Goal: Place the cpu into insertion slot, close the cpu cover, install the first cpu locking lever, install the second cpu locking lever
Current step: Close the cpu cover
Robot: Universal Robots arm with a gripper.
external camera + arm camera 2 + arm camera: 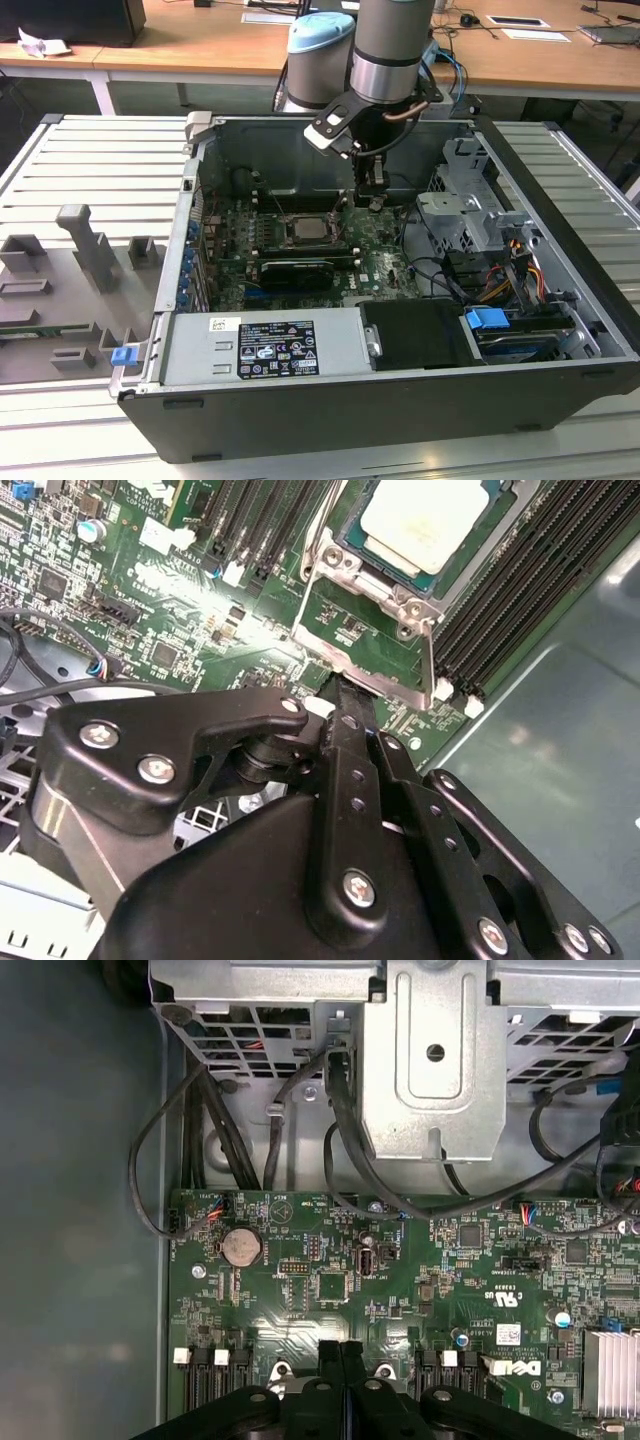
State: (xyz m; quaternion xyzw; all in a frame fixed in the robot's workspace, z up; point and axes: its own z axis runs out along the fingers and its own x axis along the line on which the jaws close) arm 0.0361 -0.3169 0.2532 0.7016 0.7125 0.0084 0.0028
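Note:
The cpu, a square chip with a dull silver top, lies in the insertion slot on the green board; in the exterior view the cpu sits mid-board. The silver cpu cover is swung open beside the chip. A thin metal lever runs along the socket's side. My gripper is shut, its black fingers pressed together with nothing visible between them, and its tips are just beside the socket frame's edge. In the exterior view my gripper hangs to the right of the socket. In the first wrist view the gripper is low over the board.
Long black memory slots flank the socket. A black card lies in front of it. A metal drive cage with black cables stands on the exterior view's right, and a power supply fills the case front. Grey fixtures stand outside.

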